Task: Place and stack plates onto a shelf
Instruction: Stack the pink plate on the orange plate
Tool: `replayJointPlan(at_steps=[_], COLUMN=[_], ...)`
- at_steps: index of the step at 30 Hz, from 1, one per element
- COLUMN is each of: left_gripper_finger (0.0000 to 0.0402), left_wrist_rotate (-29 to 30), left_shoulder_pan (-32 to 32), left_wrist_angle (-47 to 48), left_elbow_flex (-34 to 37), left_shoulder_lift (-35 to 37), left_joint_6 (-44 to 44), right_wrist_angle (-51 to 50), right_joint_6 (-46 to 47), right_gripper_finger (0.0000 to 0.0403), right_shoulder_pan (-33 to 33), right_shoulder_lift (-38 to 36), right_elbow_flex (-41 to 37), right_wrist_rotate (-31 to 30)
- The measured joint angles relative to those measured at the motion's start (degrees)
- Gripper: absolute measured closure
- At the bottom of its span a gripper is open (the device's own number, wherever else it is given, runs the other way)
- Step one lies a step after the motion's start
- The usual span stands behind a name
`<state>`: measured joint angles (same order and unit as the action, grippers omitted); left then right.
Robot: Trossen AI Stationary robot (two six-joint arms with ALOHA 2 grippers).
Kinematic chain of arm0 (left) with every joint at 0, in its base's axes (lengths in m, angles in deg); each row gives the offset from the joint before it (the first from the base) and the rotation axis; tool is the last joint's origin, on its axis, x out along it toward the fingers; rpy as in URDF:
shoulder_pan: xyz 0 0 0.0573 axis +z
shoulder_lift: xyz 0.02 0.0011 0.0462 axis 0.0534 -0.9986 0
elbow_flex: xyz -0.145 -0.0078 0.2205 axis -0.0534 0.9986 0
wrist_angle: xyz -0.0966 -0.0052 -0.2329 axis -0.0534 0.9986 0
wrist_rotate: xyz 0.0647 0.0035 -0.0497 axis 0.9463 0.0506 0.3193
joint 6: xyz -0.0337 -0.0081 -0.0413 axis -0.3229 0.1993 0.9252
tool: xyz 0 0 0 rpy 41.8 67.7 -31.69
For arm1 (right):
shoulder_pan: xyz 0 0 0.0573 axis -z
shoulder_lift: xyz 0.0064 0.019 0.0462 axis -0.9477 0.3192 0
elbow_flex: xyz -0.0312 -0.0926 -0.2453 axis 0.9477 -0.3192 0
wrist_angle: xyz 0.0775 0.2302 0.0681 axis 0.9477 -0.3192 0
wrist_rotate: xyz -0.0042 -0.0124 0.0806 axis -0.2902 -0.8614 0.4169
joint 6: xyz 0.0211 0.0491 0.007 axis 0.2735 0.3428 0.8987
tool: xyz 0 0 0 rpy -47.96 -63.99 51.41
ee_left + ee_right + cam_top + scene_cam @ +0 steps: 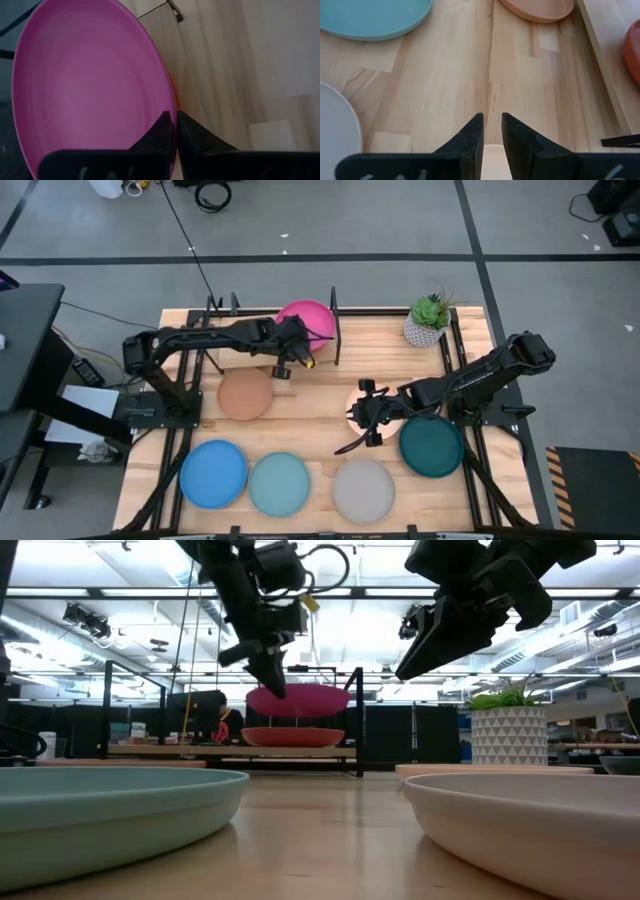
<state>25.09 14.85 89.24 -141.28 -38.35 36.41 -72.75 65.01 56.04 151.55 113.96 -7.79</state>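
Observation:
My left gripper (297,348) is shut on the magenta plate (308,320), which it carries over the orange plate (293,737) lying on the shelf (250,310) at the table's far side. My right gripper (358,418) hangs above the cream plate (372,402) at mid-table. Its fingers stand a narrow gap apart (491,120) with nothing between them. The tan plate (245,394) lies flat in front of the shelf. The blue (213,473), pale blue (279,484), grey (363,491) and dark teal (431,446) plates lie flat along the near side. My left gripper pinches the magenta plate's rim (169,107) between its two fingers, one on the plate's inner face and one outside. The fingers slant down from the table's left and near side. The plate hangs roughly level (297,698), lifted clear above the orange plate.
Upright black dividers (360,720) stand on the shelf beside the held plate. A white pot with a green plant (428,321) sits at the far right. Bare wood lies between the tan plate and the near row.

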Motion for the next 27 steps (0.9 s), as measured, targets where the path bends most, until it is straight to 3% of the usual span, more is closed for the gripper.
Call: replayJointPlan(at_steps=[4, 10, 19, 27], left_gripper_finger=[0.0384, 0.0383, 0.0383, 0.0383], left_wrist_rotate=[0.18, -0.3, -0.76, -1.77], left_shoulder_pan=[0.51, 1.59, 3.56, 3.74], left_wrist_angle=[-0.93, -0.84, -1.69, -1.37], left_elbow_flex=[0.0, 0.0, 0.0, 0.0], left_shoulder_lift=[-1.77, -2.31, -2.58, -4.7], left_joint_6=[-0.31, 0.05, 0.01, -0.57], right_wrist_angle=[-2.94, -10.95, -19.38, -21.5], right_joint_6=[2.11, 5.85, 13.31, 18.28], right_gripper_finger=[0.0328, 0.0317, 0.0233, 0.0189], right_shoulder_pan=[-0.35, 0.05, -2.55, -5.88], right_shoulder_lift=[-0.47, -1.61, 2.71, 2.86], right_elbow_flex=[0.0, 0.0, -0.24, -0.24], right_wrist_rotate=[0.45, 7.13, 14.5, 12.53])
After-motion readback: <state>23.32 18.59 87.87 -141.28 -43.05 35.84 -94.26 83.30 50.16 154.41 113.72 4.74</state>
